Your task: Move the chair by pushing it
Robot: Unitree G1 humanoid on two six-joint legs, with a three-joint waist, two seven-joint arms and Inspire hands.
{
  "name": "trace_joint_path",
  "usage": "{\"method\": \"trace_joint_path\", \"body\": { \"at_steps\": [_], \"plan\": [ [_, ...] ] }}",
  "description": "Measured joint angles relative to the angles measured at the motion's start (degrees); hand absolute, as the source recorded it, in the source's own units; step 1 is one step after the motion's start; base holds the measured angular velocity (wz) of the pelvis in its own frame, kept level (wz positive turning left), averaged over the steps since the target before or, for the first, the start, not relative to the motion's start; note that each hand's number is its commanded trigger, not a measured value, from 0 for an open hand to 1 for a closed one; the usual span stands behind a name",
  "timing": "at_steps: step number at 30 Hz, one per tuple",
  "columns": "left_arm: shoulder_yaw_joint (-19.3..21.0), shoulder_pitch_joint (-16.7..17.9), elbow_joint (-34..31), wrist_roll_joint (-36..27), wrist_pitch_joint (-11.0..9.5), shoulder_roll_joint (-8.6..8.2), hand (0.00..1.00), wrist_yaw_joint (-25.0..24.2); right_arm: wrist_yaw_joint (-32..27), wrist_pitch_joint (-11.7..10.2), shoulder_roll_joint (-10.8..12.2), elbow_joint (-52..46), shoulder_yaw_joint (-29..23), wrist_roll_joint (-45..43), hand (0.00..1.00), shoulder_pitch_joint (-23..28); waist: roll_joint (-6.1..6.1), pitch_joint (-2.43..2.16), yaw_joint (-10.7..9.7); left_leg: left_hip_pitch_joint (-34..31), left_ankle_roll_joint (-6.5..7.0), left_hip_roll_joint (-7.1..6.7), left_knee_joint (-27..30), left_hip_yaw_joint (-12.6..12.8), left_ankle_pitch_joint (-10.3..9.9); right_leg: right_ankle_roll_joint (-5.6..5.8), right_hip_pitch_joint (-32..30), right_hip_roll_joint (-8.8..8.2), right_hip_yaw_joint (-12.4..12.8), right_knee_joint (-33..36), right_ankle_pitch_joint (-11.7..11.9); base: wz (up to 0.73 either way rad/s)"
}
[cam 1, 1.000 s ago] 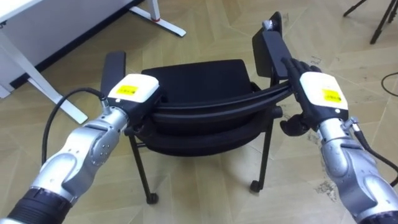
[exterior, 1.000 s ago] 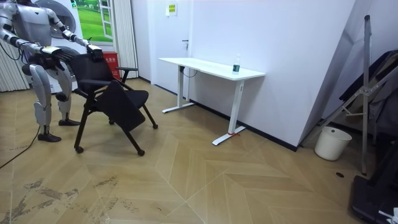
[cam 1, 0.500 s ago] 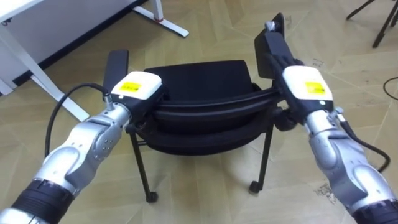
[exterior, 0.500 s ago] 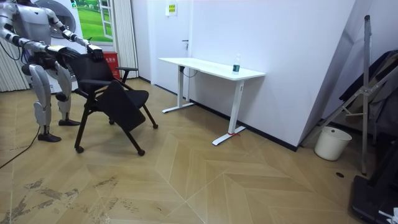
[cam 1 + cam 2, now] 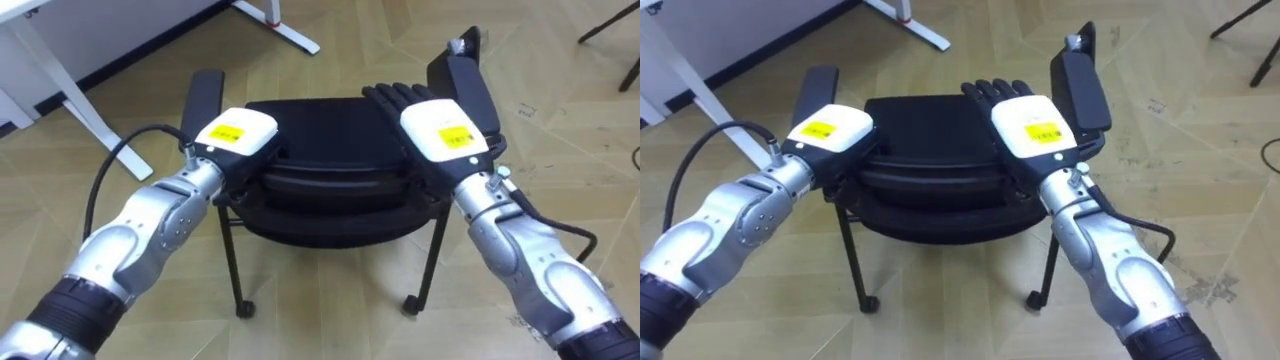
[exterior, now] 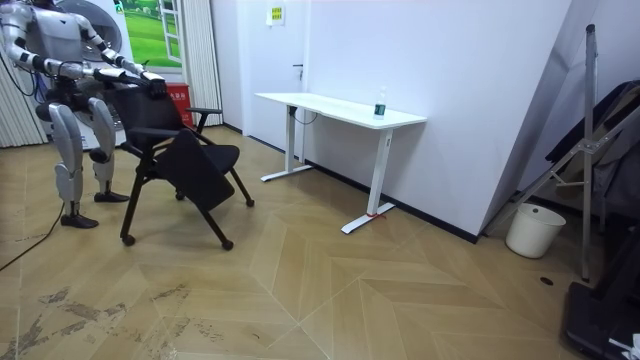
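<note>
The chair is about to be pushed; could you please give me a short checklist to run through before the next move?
1. Right hand laid over the backrest, fingers straight: ok.
2. Left hand at the backrest's other end: ok.
3. Left hand's hold firm: cannot tell.
4. Chair upright on its legs: ok.
5. Desk apart from the chair: ok.
</note>
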Motion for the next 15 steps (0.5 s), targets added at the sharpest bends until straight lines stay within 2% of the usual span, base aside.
{"method": "trace_joint_path", "body": {
  "at_steps": [7,15],
  "plan": [
    [0.0,-0.2,0.2,0.1,-0.3,-0.13,1.0,0.3,3.4,-0.8,-0.9,0.0,4.6,0.5,0.0,-3.7,-0.24,0.25,0.3,0.1,0.0,-0.01,-0.1,0.0,0.0,0.0,0.0,0.0,0.0,0.0,0.0,0.0],
    [-0.8,-1.4,0.2,0.1,-1.0,-0.71,1.0,0.3,5.8,-0.8,-1.7,4.0,4.6,1.3,0.0,-3.7,-0.17,0.37,1.1,-0.4,0.0,-0.02,-0.3,-1.5,0.0,0.0,0.3,-0.04,-1.5,-0.6,0.0,0.07]
  ]
}}
